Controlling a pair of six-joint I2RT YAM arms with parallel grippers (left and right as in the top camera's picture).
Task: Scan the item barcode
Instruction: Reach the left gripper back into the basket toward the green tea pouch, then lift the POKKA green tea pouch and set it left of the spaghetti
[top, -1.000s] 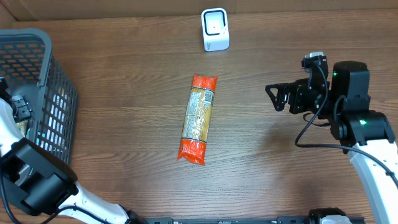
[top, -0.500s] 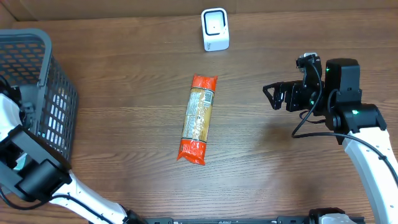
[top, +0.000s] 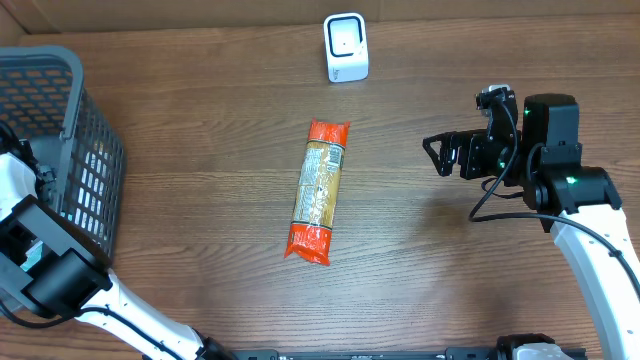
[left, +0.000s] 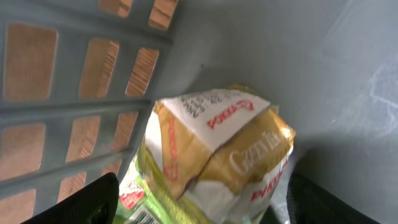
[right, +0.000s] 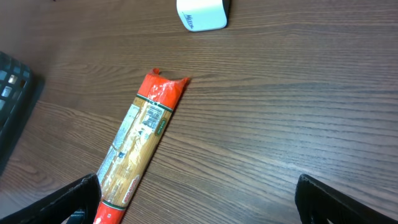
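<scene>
Currently your right end effector hangs spread, well apart from the pasta packet at its left. Your left end effector, spread, straddles a bag in the basket.

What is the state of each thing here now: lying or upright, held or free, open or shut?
Pasta packet: lying flat on the table, free.
Scanner: upright, untouched.
Basket: upright, not empty.
Yellow-white bag: lying in the basket, not gripped.
Left pincer: open, inside the basket above the bag.
Right pincer: open, empty, above the table.
</scene>
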